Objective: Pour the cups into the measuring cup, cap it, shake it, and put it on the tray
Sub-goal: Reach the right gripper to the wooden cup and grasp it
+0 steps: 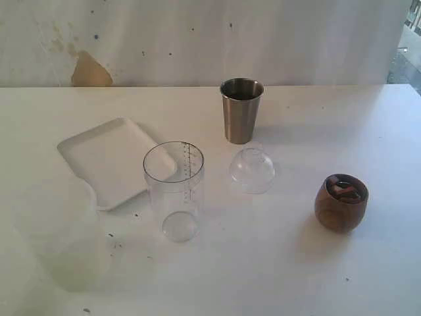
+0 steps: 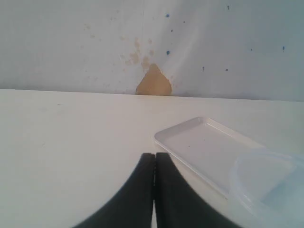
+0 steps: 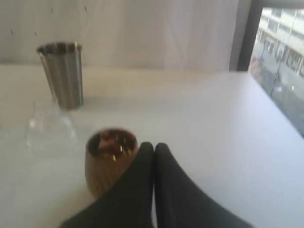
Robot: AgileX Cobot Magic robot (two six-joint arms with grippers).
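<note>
Steel tumbler (image 1: pixel 241 110), wooden cup (image 1: pixel 341 203) untouched: pour not begun. L pincer (image 2: pixel 155 154) & R pincer (image 3: pixel 154 145) closed, empty. Next: R must open, grasp wooden cup.

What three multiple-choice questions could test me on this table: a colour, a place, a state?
1. The tray is: A white; B black; C red.
2. The dome cap sits: A on the tray; B on the table beside the steel tumbler; C inside the tumbler.
3. The right pincer is: A wide open; B shut; C half open.
Answers: A, it looks plainly white; B, it rests on bare table before the tumbler; B, its fingers meet with no gap.
</note>
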